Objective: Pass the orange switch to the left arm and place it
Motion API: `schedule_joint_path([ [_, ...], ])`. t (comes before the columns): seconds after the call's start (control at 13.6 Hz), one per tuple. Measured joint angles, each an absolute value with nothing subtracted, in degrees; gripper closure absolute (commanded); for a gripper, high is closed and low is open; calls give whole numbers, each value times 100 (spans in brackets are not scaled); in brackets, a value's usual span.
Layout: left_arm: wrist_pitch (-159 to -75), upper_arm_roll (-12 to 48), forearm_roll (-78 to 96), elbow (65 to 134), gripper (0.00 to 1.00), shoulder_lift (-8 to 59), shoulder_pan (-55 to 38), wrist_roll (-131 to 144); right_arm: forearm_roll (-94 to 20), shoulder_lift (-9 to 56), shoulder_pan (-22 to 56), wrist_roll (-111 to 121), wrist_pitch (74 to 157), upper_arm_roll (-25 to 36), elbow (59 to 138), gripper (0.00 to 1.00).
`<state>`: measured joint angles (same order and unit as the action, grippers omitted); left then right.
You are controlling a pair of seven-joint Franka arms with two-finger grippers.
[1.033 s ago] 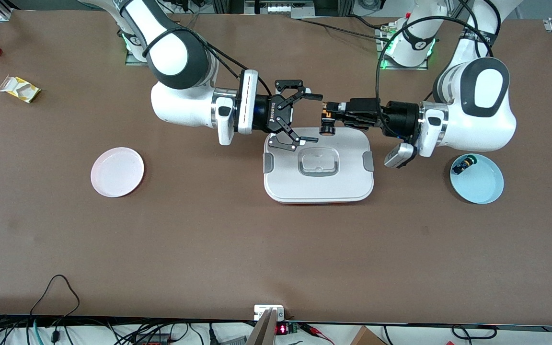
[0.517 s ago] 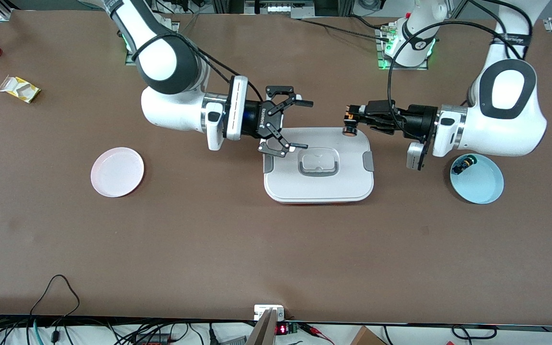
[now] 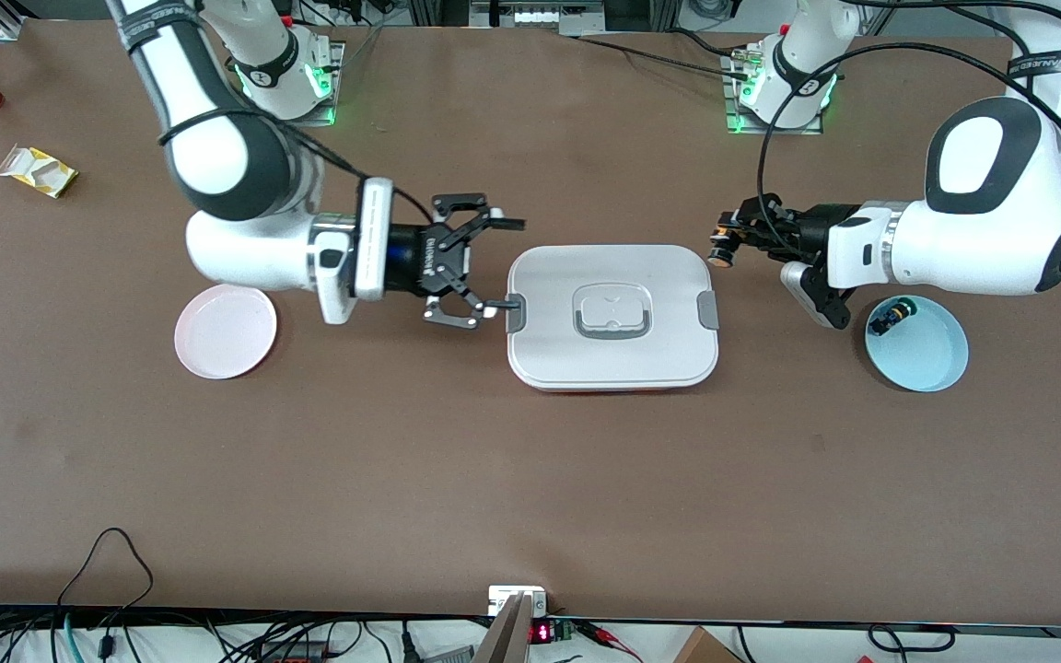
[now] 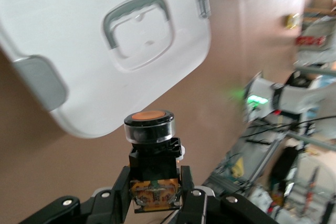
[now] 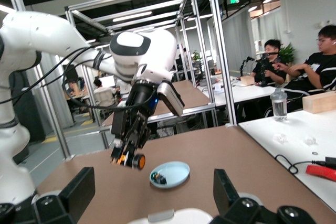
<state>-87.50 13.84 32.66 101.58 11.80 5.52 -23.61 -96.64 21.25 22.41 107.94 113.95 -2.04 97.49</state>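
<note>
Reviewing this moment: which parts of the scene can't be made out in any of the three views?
- Box contents: hidden by its closed lid in every view.
- Second switch on the blue plate: too small in the front and right wrist views to read its cap.
- Right gripper fingertips: cropped in the right wrist view.

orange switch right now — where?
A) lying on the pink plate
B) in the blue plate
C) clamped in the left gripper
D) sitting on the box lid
C: the left gripper is shut on the orange switch, in the air beside the box.
</note>
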Motion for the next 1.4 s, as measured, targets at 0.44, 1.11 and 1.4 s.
schedule_joint_path([
  [0.44,-8590,1384,782,10155,75,1185,572,-3239,-8134,2104,1735,9660,9566,784,9872,0],
  [1.11,-9769,1363,-1513,10352,76,1839,997,-4418,-6684,1834,1587,5369,9676,853,9874,0],
  [1.4,-11280,1334,-2149,10734,77,2414,1864,-5545,-5414,1825,1611,3270,9859,851,9695,0],
])
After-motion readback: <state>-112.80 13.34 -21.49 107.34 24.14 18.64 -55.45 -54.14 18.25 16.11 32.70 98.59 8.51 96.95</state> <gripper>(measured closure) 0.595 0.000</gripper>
